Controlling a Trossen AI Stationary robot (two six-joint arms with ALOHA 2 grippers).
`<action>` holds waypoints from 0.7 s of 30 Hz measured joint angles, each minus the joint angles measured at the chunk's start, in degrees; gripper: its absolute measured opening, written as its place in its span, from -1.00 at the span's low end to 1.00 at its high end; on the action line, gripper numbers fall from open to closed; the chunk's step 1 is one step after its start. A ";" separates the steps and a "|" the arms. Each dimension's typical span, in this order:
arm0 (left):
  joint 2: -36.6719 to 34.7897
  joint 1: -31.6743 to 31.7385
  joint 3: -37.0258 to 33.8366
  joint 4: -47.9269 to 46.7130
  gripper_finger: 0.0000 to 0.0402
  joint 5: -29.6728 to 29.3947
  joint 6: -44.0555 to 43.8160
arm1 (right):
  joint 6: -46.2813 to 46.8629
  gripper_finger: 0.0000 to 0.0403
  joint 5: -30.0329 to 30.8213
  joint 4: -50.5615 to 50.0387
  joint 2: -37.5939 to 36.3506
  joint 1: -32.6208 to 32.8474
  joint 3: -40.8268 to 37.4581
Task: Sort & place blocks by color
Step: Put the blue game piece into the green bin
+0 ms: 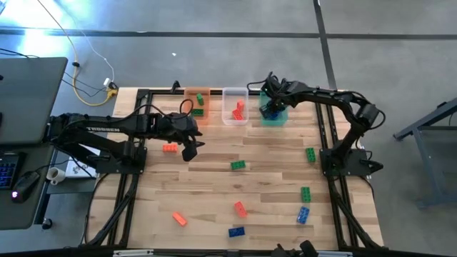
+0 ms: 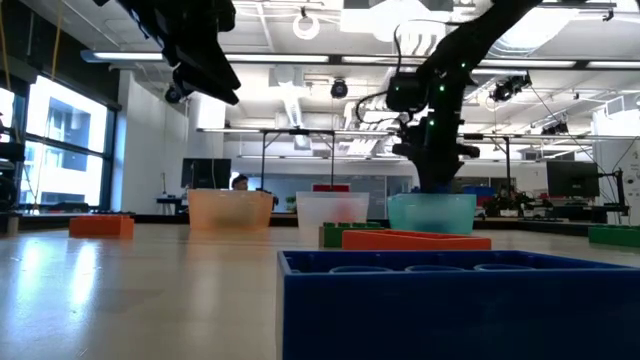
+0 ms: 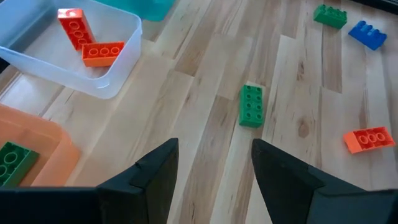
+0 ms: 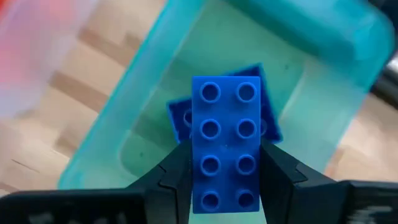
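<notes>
My right gripper is shut on a blue block over the green tub, above another blue block lying on the tub's floor. In the low view this gripper hangs just above the tub's rim. My left gripper is open and touches nothing. It hovers over the table's left middle, short of a green block lying flat on the wood. The orange tub holds green blocks. The clear tub holds two red-orange blocks. My right gripper pinches the blue block between its two fingers, one on each long side, at the end nearer the wrist. The fingers come from above, pointing down, and lie along the block. The block is lifted clear over the green tub, studs toward the wrist camera.
Loose blocks lie flat on the table: red-orange; green; blue. The three tubs stand in a row at the far edge. Bare wood lies between the tubs and the scattered blocks.
</notes>
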 joint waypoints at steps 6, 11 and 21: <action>0.01 -1.18 0.00 -1.55 -0.04 -0.02 -0.07 | -0.60 -0.44 0.58 -0.13 3.67 0.01 0.00; 0.01 -1.46 0.00 -2.95 -0.04 -0.06 -0.11 | -1.63 -0.44 1.91 0.29 4.51 0.03 0.00; 0.01 -1.46 -0.02 -3.51 -0.04 -0.17 0.00 | -2.31 0.07 2.28 1.05 4.40 0.05 0.00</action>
